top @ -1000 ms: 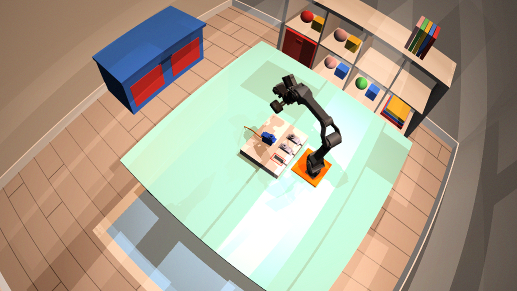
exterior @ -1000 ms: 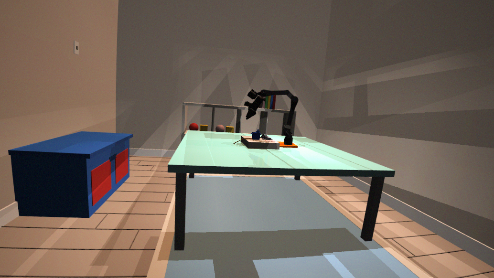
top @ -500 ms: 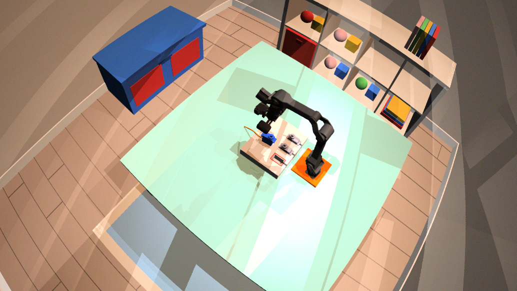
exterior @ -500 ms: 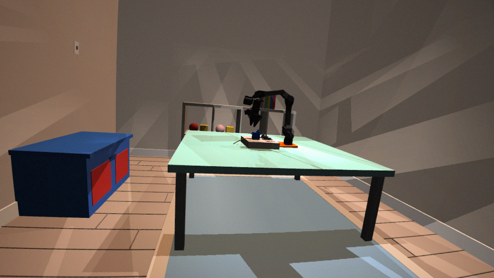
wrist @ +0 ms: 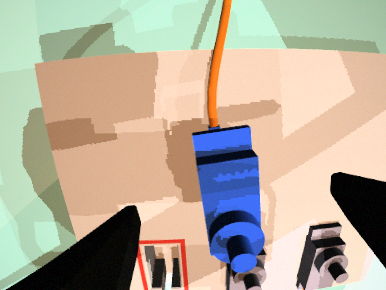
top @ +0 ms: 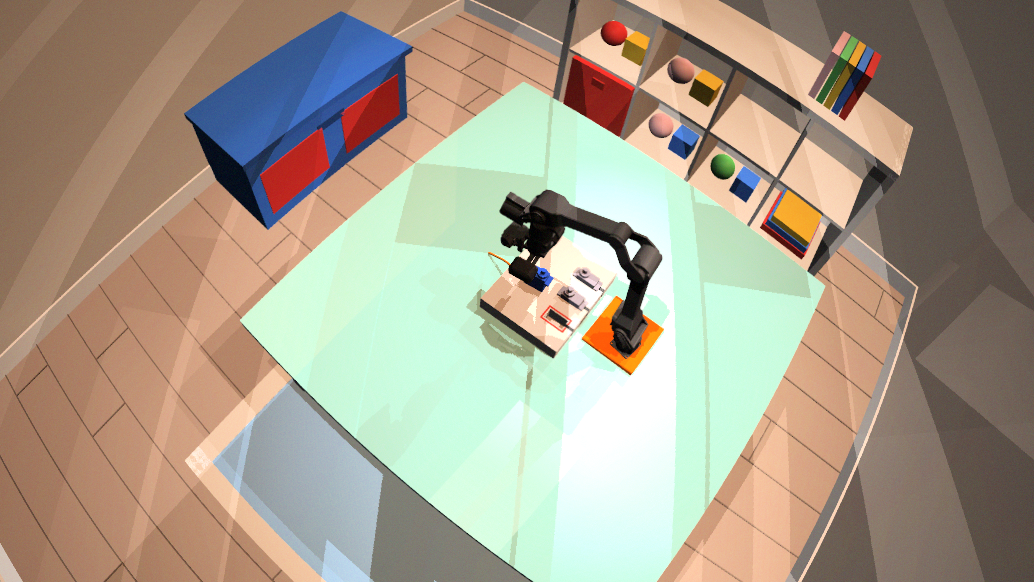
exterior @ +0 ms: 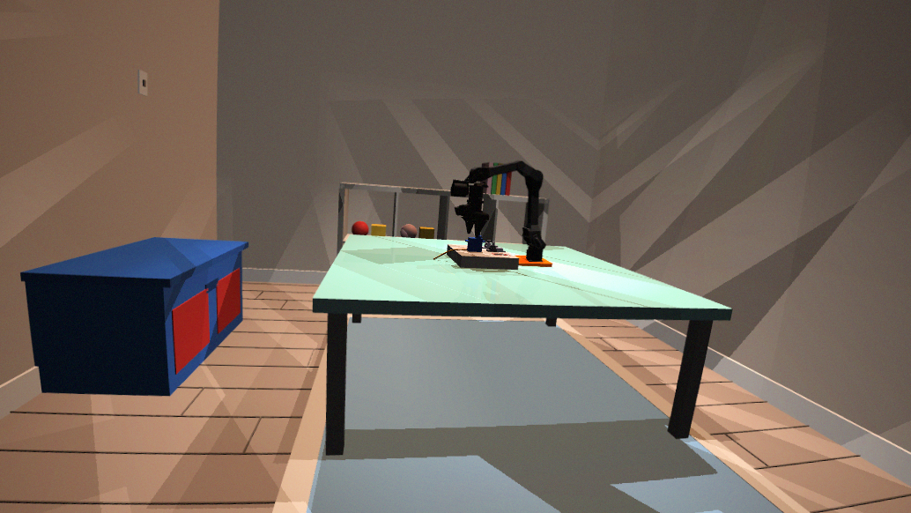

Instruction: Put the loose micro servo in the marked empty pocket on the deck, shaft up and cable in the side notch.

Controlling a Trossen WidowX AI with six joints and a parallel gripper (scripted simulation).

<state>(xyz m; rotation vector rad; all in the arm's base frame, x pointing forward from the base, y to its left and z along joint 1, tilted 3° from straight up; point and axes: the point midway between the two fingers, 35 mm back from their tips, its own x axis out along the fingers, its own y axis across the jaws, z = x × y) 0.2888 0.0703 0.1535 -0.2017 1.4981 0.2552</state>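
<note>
The loose blue micro servo [top: 542, 279] [exterior: 474, 244] [wrist: 227, 182] stands on the pale deck [top: 506, 290] [exterior: 487, 260] [wrist: 120, 175], output shaft up, outside the pocket. Its orange cable [top: 499, 258] [exterior: 445, 254] [wrist: 216, 75] runs past the deck's far edge in the wrist view. The marked pocket [top: 557, 317] [wrist: 159, 274] is empty inside its red outline and partly cut off in the wrist view. My gripper [top: 531, 266] [exterior: 475, 233] [wrist: 236, 199] is open and points down just above the servo. In the wrist view its fingers stand on either side of the servo, with nothing held.
Two grey servos [top: 571, 296] [top: 586, 277] sit in the deck beside the pocket; they also show low in the wrist view [wrist: 320, 257]. The arm's orange base plate [top: 649, 332] [exterior: 543, 262] is close to the deck's pocket side. A shelf and a blue cabinet [top: 289, 79] stand beyond the table.
</note>
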